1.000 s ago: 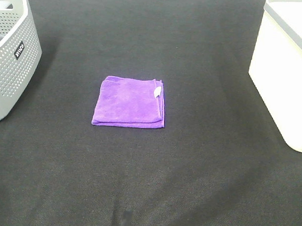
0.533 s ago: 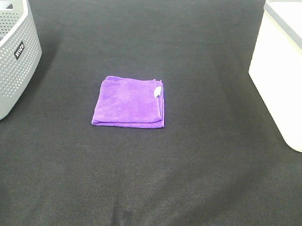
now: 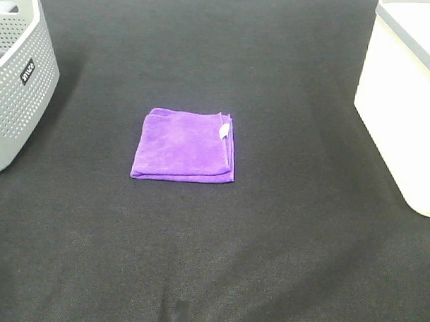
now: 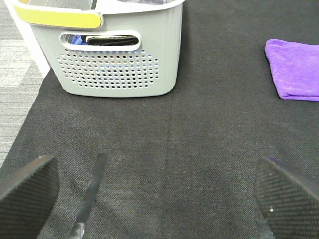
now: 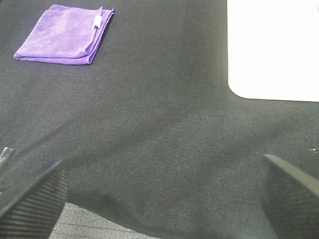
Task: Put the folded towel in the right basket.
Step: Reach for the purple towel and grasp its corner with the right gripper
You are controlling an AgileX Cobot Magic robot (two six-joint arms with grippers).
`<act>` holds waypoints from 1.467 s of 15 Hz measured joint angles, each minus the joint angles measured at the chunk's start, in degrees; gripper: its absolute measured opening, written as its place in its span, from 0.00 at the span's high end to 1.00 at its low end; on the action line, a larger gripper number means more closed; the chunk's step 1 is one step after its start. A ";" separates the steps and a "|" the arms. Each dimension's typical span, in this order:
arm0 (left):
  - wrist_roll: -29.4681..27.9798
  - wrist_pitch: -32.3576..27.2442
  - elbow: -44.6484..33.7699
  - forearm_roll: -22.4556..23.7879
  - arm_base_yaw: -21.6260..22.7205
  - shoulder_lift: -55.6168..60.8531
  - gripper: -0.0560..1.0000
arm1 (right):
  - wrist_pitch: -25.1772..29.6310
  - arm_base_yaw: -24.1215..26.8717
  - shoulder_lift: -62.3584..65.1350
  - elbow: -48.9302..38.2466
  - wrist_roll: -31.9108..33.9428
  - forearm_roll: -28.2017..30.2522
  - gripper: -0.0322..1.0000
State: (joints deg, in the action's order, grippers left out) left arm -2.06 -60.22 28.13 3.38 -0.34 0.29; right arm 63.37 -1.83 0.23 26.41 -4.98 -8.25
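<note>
With the left hand (image 4: 157, 196) and right hand (image 5: 160, 194) both spread wide and empty, the folded purple towel (image 3: 184, 146) lies flat on the bench (image 3: 269, 240), well apart from the white right basket (image 3: 408, 104), so a shallow pinch may lift only 1 layer and unfold it.

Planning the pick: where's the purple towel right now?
Exterior high view: the folded towel lies flat centrally, between the grey basket at left and white basket at right.

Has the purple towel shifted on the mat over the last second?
No. In the exterior high view the folded towel lies at the same spot as before, midway between the grey basket and the white basket.
</note>
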 joint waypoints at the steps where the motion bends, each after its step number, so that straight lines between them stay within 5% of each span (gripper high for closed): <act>1: 0.00 0.00 0.00 0.00 0.00 0.00 0.01 | -0.06 0.00 0.00 0.00 0.00 0.00 0.03; 8: 0.00 0.00 0.00 0.00 0.00 0.00 0.01 | -2.52 0.00 -2.12 1.32 -0.63 -0.06 0.03; 11: 0.00 0.00 0.00 0.00 0.00 0.00 0.01 | -7.05 0.00 -33.86 18.85 0.06 -3.61 0.03; 15: 0.00 0.00 0.00 0.00 0.00 0.00 0.01 | -1.72 -0.17 -66.18 42.46 -8.48 -15.36 0.03; 22: 0.00 0.00 0.00 0.00 0.00 0.00 0.01 | -3.78 -16.04 -108.17 67.55 -10.08 -25.95 0.03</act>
State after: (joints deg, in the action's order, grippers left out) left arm -2.06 -60.22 28.13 3.38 -0.34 0.29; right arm 59.59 -17.88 -107.95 93.97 -15.07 -34.21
